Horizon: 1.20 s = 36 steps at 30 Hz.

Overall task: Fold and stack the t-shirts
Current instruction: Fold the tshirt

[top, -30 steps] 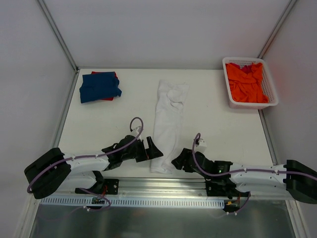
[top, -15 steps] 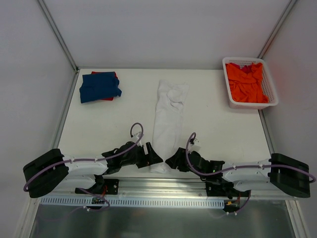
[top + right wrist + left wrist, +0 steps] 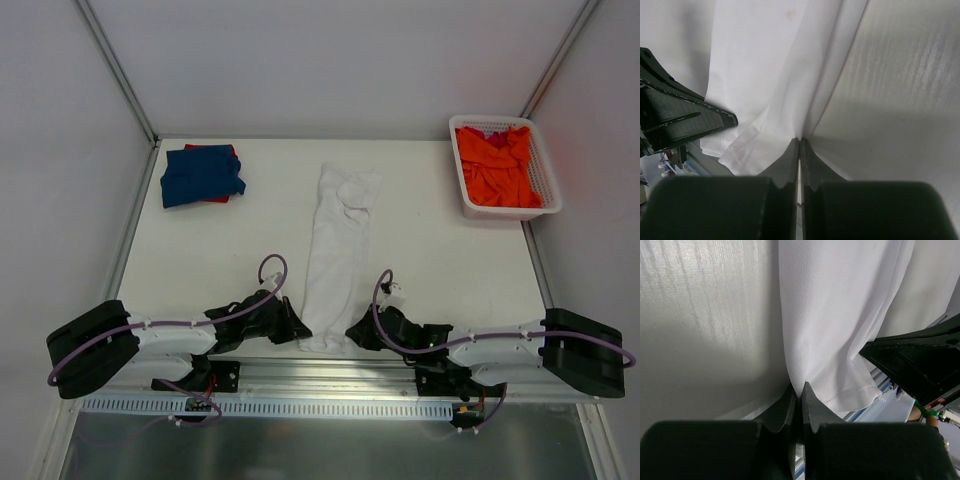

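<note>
Table point(image 3: 210, 250): white top, closed in by pale walls on the left, back and right. A metal rail point(image 3: 330, 374) runs along its near edge, on the base side of both arms.

Open room: you have bare surface on either side of the white t-shirt point(image 3: 337, 245), from the near edge up to the back wall. The far-left corner is taken by the dark blue t-shirt point(image 3: 200, 173), folded, lying on the red t-shirt point(image 3: 230, 152), of which only an edge shows. The far-right corner is taken by the white lattice basket point(image 3: 549, 195), close to the right wall, with the orange t-shirt point(image 3: 495, 165) bunched inside it.

White t-shirt: it lies as a long narrow strip down the middle of the table. Its far end is rumpled and stops short of the back edge. Its near end is close to the table's near edge.

Left pincer point(image 3: 300, 333): low on the table at the strip's near-left corner. In the left wrist view its jaws are pressed together with the cloth's edge nipped between the tips.

Right pincer point(image 3: 352, 333): low at the near-right corner, facing the left one across the hem. In the right wrist view its jaws are likewise closed on a fold of the white cloth.

The two pincers sit near each other, with only the width of the strip between them.
</note>
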Motion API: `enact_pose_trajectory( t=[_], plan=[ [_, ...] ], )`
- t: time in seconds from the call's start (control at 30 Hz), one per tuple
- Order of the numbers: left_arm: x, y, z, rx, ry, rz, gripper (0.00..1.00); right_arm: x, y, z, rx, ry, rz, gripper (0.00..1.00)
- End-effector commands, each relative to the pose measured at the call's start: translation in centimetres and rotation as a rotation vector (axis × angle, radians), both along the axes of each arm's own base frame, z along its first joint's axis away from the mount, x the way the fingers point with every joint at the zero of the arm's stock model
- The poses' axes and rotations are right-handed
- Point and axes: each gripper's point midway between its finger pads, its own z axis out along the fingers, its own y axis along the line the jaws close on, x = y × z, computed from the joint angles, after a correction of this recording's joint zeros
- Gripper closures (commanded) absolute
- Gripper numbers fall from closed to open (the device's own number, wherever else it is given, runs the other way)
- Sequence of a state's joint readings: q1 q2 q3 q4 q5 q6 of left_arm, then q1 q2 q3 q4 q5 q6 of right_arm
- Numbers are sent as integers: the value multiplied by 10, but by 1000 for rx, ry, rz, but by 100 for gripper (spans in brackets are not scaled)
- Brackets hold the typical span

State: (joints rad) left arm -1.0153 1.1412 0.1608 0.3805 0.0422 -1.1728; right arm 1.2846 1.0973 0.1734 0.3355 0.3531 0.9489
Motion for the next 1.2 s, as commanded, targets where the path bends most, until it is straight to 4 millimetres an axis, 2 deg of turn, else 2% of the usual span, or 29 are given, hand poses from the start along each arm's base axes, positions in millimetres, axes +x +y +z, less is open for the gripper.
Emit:
enact_pose_trajectory(
  t=[0.0, 0.27, 0.37, 0.43, 0.47, 0.57, 0.67, 0.87, 0.93, 0.97, 1.03, 1.07, 1.13, 1.17],
  plan=[
    [-21, 39, -42, 213, 76, -19, 100, 0, -7, -3, -26, -3, -4, 100],
    [-16, 28, -29, 203, 46, -42, 100, 4, -12, 11, -27, -42, -12, 100],
    [-13, 22, -16, 192, 22, -59, 100, 7, -15, 23, -32, -71, -12, 100],
    [-8, 15, 0, 179, -5, -76, 100, 9, -16, 30, -41, -84, -15, 100],
    [2, 10, 11, 174, -44, -59, 100, 11, -15, 38, -27, -98, -16, 100],
    [7, 9, 25, 190, -83, -69, 100, 13, -15, 48, -33, -121, -13, 100],
    [18, -3, 51, 167, -140, -79, 100, 15, -16, 56, -43, -139, -8, 100],
    [37, -16, 80, 177, -230, -87, 100, 24, -14, 75, -51, -190, -11, 100],
    [45, -18, 84, 203, -258, -85, 100, 27, -15, 79, -74, -206, -6, 100],
    [49, -22, 93, 194, -277, -82, 100, 30, -12, 87, -66, -217, -8, 100],
    [55, -24, 96, 212, -296, -85, 100, 35, -16, 91, -86, -229, -16, 100],
    [60, -29, 105, 201, -316, -85, 100, 37, -17, 94, -98, -243, -14, 100],
    [68, -31, 108, 218, -333, -86, 100, 45, -21, 102, -114, -254, -31, 100],
    [73, -33, 115, 212, -350, -80, 100, 47, -23, 104, -130, -266, -29, 100]
  ],
)
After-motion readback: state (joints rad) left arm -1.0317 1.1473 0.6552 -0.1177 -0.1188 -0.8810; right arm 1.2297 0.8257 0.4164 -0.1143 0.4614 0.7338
